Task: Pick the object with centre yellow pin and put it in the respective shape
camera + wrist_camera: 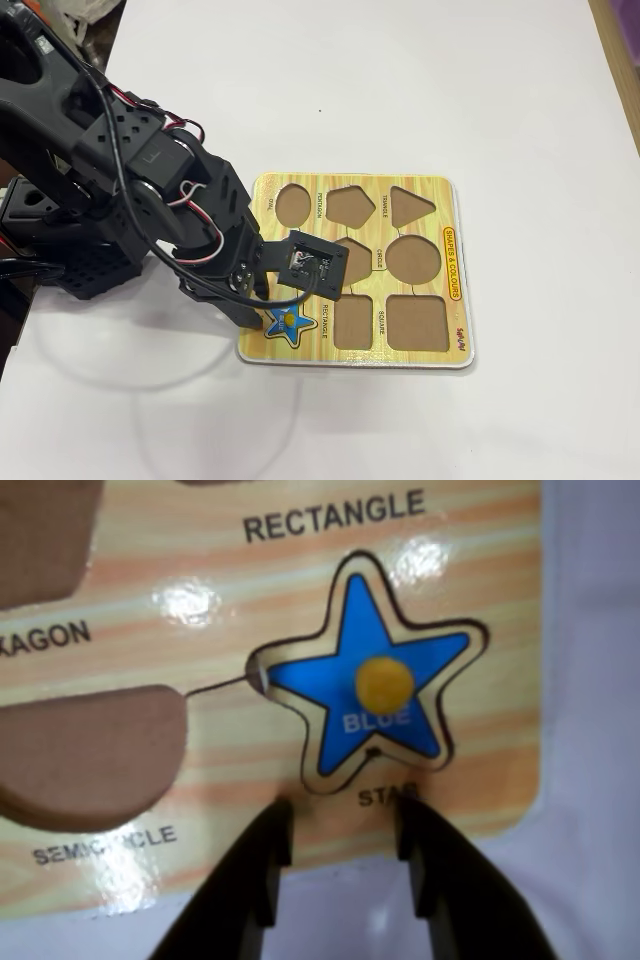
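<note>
The blue star piece (pixel 375 685) with its yellow centre knob (pixel 384 683) lies flat inside the star-shaped cutout (pixel 256 669) labelled STAR on the yellow woodgrain board (pixel 480 770). The cutout's dark outline shows all round the piece, with a small gap at its left tip. My gripper (pixel 344 802) is open just below the star in the wrist view, its black fingers (pixel 430 850) straddling the board's near edge with nothing between them. In the fixed view the star (pixel 287 324) shows at the board's (pixel 455 200) near left corner, partly under the arm's head.
Empty brown cutouts surround the star: semicircle (pixel 90 745) and hexagon (pixel 40 530) in the wrist view, and circle (pixel 413 258), square (pixel 417 322), rectangle (pixel 352 322), triangle (pixel 412 205) and pentagon (pixel 350 205) in the fixed view. The arm's body (pixel 110 180) fills the left. The table is white.
</note>
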Robot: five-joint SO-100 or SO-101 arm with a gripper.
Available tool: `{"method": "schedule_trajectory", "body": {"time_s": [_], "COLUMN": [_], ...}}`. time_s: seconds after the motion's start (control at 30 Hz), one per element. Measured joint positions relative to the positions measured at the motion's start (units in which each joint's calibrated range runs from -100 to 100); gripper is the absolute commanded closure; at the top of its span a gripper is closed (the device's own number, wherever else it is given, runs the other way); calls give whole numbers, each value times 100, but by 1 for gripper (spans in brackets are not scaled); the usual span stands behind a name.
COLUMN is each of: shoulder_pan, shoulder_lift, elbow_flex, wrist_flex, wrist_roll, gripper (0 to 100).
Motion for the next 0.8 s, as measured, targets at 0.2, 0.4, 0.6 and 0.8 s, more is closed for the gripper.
{"method": "schedule_trajectory", "body": {"time_s": [0.2, 0.4, 0.6, 0.8], "shoulder_pan": [0, -664, -1244, -1665], "shoulder_lift": [-361, -842, -1572, -2483], "elbow_flex": [72, 90, 432, 1214], "wrist_flex": [111, 111, 103, 103], "wrist_roll": [-296, -822, -1347, -1690], "gripper": [88, 88, 88, 88]}}
